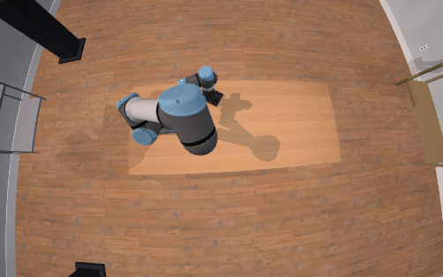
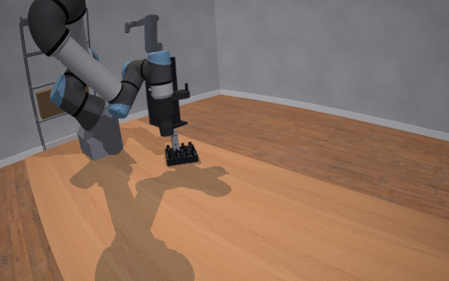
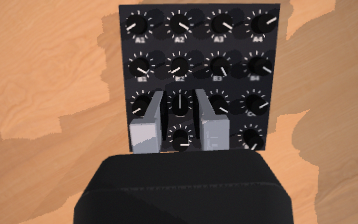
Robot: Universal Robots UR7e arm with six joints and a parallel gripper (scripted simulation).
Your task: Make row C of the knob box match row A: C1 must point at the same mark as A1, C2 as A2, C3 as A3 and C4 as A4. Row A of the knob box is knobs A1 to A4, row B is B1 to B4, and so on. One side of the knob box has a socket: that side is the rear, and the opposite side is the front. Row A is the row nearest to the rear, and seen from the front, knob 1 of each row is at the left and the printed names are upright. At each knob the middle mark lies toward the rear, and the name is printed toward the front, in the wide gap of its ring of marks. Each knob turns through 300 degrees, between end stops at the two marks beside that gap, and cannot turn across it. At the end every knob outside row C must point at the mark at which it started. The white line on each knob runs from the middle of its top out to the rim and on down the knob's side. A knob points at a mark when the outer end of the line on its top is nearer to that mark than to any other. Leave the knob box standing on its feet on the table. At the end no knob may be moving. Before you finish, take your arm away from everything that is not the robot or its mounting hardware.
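The black knob box [image 3: 199,75] stands on the table, with row A at the top of the wrist view. It also shows small under the arm in the top view [image 1: 214,97] and in the exterior view [image 2: 181,154]. My gripper [image 3: 180,105] hangs straight down over row C, one finger on each side of knob C2 [image 3: 179,103]. A narrow dark gap shows on each side, so the fingers stand open. C2's white line points straight at the rear. A2 [image 3: 180,24] points to the lower right. The fingers partly hide C1 [image 3: 141,104] and C3 [image 3: 217,103].
The arm's grey base [image 2: 99,136] stands on the table behind the box. A metal shelf rack [image 2: 38,89] is against the back wall. The arm's shadow lies across the table.
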